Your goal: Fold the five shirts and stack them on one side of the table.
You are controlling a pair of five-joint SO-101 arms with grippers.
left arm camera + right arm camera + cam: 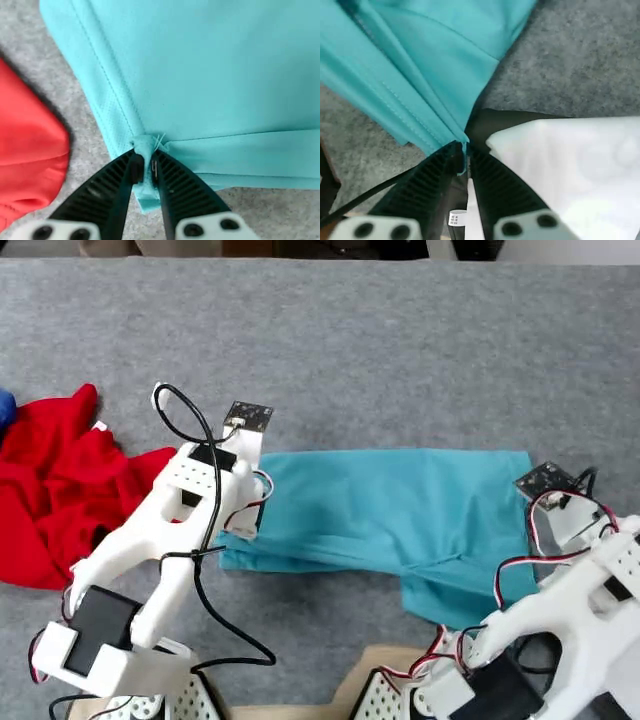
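Grey felt tabletop [400, 340] carries a crumpled red shirt [50, 490] on my left, near the teal shirt [400, 505] spread flat between my arms. My left gripper [145, 164] is clamped on its hem corner, and my right gripper [465, 154] pinches the opposite edge.

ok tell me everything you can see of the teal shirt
The teal shirt looks like smooth, thin knit with stitched hems. It is folded into a wide band lying flat on the grey table, with one part jutting toward the arms. The left gripper is shut on a hem corner at the end nearer the red shirt; the right gripper is shut on the opposite edge.
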